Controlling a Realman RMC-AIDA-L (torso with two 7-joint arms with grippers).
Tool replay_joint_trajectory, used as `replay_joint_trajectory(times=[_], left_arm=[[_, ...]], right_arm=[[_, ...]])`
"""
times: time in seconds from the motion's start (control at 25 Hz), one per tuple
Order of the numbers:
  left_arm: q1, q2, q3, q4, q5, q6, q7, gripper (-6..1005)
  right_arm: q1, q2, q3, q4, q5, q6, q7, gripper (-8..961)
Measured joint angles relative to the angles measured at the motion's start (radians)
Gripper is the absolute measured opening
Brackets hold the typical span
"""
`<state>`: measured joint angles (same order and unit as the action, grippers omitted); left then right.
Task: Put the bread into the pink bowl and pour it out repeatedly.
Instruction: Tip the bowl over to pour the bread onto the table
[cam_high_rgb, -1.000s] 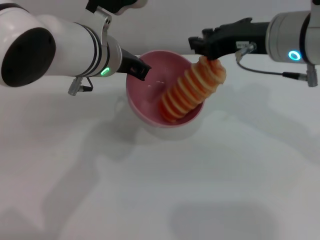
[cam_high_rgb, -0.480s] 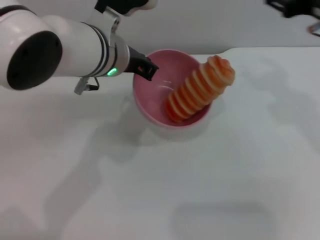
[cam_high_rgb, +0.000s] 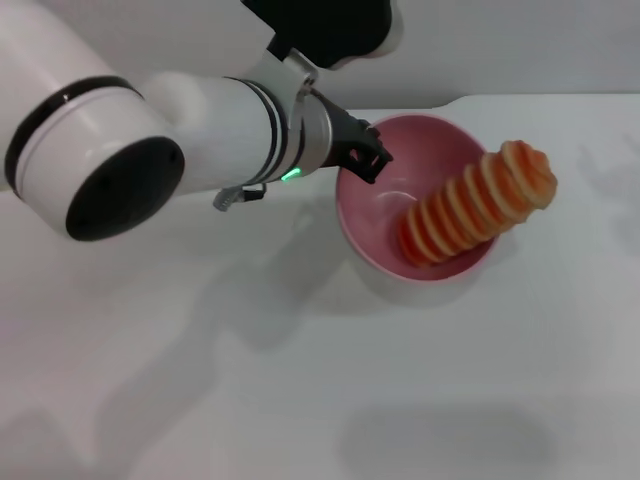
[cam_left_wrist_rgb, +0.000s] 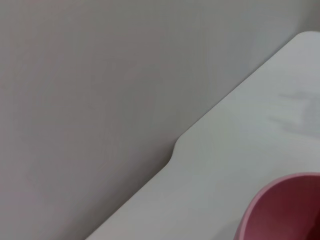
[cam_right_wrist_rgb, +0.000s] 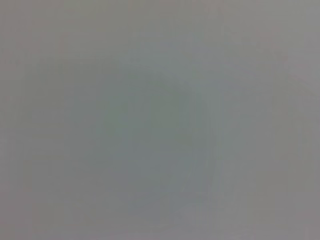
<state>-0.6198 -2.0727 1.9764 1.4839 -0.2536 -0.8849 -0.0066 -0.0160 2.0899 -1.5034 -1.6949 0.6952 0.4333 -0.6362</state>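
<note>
The pink bowl (cam_high_rgb: 372, 216) sits right of centre at the back of the white table, and my left gripper (cam_high_rgb: 371, 160) is shut on its left rim. The bread (cam_high_rgb: 478, 201), orange with pale stripes, leans inside the bowl with its lower end on the bowl's floor and its upper end sticking out over the right rim. In the left wrist view only a piece of the pink bowl (cam_left_wrist_rgb: 285, 210) rim shows at the edge. My right gripper is out of view, and the right wrist view shows only a plain grey surface.
The white table's (cam_high_rgb: 300, 400) back edge (cam_high_rgb: 560, 97) runs just behind the bowl, with a grey wall (cam_left_wrist_rgb: 100, 100) beyond it. My bulky left arm (cam_high_rgb: 150, 140) fills the back left.
My left gripper has carried the bowl, with the bread in it, to the right. The right gripper let go of the bread's top and withdrew out of view.
</note>
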Motion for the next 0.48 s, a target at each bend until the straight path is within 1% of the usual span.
replay_joint_trajectory(times=[0.08,0.2,0.32,0.48], left_arm=[[0.003,-0.001,0.021,-0.003,0.003,0.042,0.007,46],[0.006,0.0,0.026,-0.003,0.009,0.064,0.009,46],[0.02,0.002,0.049,-0.009,0.015,0.156,0.017,46],[0.038,0.001,0.089,-0.037,0.049,0.29,0.077,46]], right_arm=[[-0.013,0.0,-0.002,0.015,0.003,-0.048,-0.007,667],[-0.033,0.0,-0.017,0.026,0.003,-0.097,-0.016,666],[-0.056,0.0,-0.027,0.033,0.013,-0.148,-0.018,666],[-0.06,-0.004,-0.027,0.05,0.044,-0.165,-0.018,665]])
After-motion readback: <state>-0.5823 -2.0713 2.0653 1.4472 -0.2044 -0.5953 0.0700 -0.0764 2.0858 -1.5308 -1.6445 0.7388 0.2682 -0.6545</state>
